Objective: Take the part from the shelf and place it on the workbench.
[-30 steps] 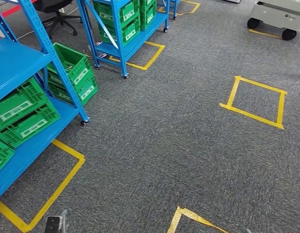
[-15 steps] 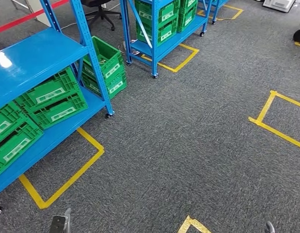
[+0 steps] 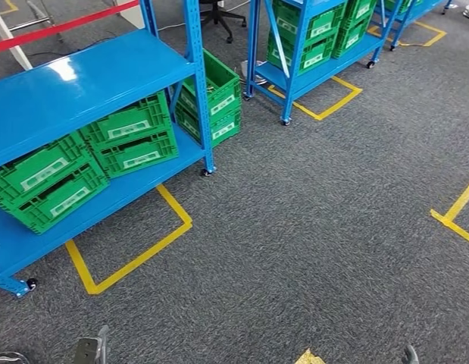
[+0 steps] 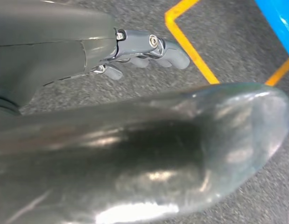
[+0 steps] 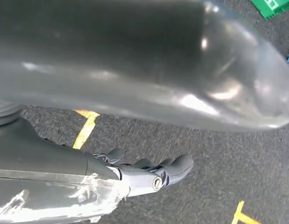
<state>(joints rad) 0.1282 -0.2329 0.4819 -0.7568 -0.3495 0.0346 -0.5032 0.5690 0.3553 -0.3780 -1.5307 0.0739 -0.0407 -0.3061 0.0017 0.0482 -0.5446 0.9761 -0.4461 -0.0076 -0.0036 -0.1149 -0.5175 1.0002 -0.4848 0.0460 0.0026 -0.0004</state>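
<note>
A blue metal shelf [image 3: 95,76] stands at the left in the head view, with green crates [image 3: 129,140] lying tilted on its lower board. What the crates hold is hidden. My left hand [image 4: 150,46] hangs over the grey carpet, fingers stretched out and apart, holding nothing; its tip peeks in at the bottom edge of the head view [image 3: 92,350]. My right hand [image 5: 153,172] hangs the same way over the carpet, fingers straight, nothing in it, and it barely shows at the bottom of the head view [image 3: 410,354]. Both hands are far from the shelf.
Two stacked green crates [image 3: 217,98] sit on the floor beside the shelf's post. A second blue shelf [image 3: 312,45] with green crates stands farther back. Yellow tape [image 3: 135,258] marks squares on the grey carpet. An office chair's base [image 3: 217,11] is at the back.
The camera has turned left: the whole scene has slid to the right and the near blue shelf with its crates has come into fuller view. The hands still hang low.
</note>
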